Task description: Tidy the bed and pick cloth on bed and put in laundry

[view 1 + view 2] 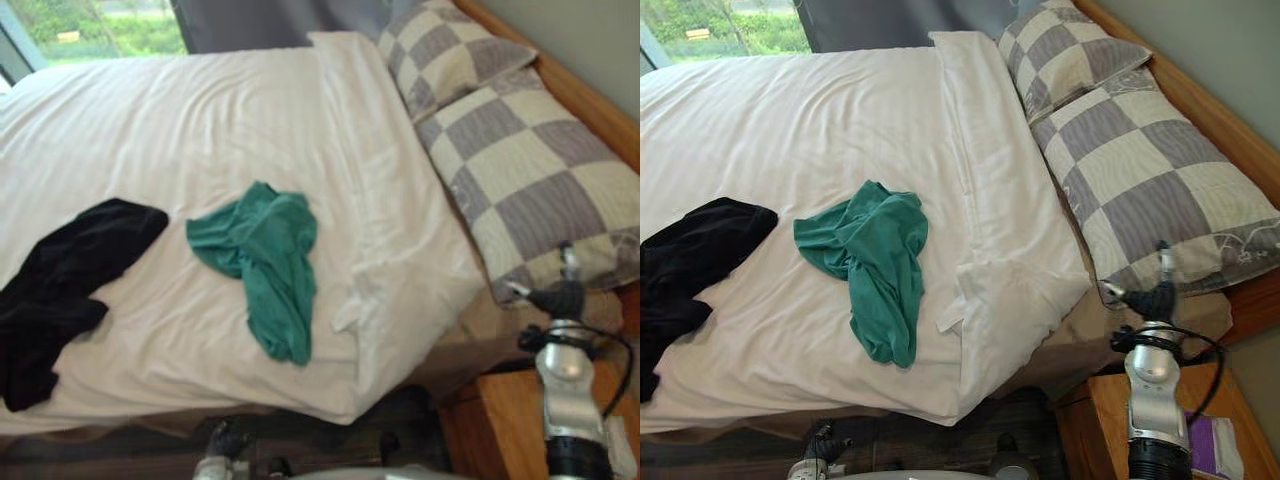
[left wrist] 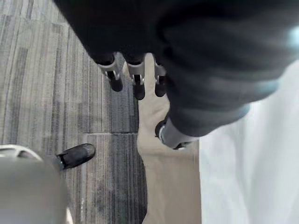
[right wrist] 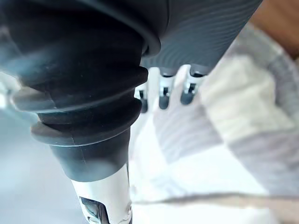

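Note:
A crumpled green cloth (image 1: 262, 258) lies in the middle of the bed's white duvet (image 1: 200, 130). A black cloth (image 1: 62, 280) is heaped at the duvet's left side, near the bed's front edge. My right hand (image 1: 1155, 298) is raised at the bed's right corner, just in front of the nearer checked pillow (image 1: 1150, 180), open and holding nothing; its fingers (image 3: 163, 95) show straight over the pillow. My left hand (image 2: 138, 84) hangs low beside the bed's front edge, fingers relaxed toward the floor, empty. Both hands are well away from the two cloths.
A second checked pillow (image 1: 440, 55) lies at the head by the wooden headboard (image 1: 590, 105). A wooden nightstand (image 1: 1102, 425) stands at lower right with a purple item (image 1: 1210, 445) on it. A window (image 1: 100, 30) and a grey curtain (image 1: 260, 20) are beyond the bed. Grey wood-look planks cover the floor.

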Robot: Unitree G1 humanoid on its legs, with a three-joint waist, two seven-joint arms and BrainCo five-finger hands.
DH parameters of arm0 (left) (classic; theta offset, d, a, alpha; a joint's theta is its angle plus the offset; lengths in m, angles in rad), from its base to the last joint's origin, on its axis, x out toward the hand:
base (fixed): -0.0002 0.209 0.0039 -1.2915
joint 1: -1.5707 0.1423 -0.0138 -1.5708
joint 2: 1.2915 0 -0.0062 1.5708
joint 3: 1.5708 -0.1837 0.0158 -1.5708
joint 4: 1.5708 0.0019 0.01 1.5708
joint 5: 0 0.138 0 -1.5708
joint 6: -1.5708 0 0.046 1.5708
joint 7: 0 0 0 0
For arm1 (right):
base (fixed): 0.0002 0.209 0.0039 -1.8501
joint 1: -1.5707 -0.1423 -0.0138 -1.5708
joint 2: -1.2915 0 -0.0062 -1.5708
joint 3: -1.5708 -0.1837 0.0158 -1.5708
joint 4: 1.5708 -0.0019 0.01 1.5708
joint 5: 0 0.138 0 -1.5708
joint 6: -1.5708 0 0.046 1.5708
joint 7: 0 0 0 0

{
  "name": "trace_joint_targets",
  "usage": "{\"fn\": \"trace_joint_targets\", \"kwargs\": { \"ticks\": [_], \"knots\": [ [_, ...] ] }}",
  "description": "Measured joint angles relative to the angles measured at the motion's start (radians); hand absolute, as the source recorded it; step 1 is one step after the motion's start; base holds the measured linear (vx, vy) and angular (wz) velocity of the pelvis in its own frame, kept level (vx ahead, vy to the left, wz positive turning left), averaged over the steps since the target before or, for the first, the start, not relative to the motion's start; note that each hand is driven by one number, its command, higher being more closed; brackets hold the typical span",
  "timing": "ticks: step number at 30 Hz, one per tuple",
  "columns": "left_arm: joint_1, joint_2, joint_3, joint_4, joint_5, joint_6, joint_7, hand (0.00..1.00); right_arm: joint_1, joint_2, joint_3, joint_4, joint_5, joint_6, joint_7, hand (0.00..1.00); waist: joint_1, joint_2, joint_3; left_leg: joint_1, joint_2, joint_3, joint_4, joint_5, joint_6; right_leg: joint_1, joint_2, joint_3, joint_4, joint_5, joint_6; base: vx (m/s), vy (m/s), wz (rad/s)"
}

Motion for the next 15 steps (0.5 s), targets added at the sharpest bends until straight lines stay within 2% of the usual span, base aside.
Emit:
{"fn": "trace_joint_targets", "kwargs": {
  "ticks": [3,7,15],
  "knots": [
    [-0.007,0.002,-0.004,0.001,0.002,-0.001,0.0,0.0,-0.004,-0.014,0.097,0.001,-0.029,-0.015,0.042,0.0,0.017,0.004,0.024,-0.014,0.0,-0.015,0.0,0.007,0.002,-0.005,0.0,-0.006,0.0,0.0,0.0,-0.03,-0.019,0.12],
    [-0.012,0.02,-0.015,0.02,0.018,-0.007,0.001,0.0,-0.015,-0.026,0.218,0.003,-0.05,-0.033,0.086,0.0,0.022,0.01,0.047,-0.038,-0.001,-0.026,0.0,0.012,0.005,-0.025,-0.001,-0.011,0.0,0.003,-0.001,0.0,-0.01,0.05],
    [-0.054,0.029,-0.062,0.027,0.019,-0.019,0.003,0.0,-0.092,-0.062,0.365,0.05,-0.098,-0.035,0.106,0.0,0.038,0.027,0.087,-0.083,-0.002,-0.047,0.004,0.022,0.014,-0.056,-0.002,-0.033,-0.002,0.009,-0.001,0.0,-0.012,0.06]
  ]
}}
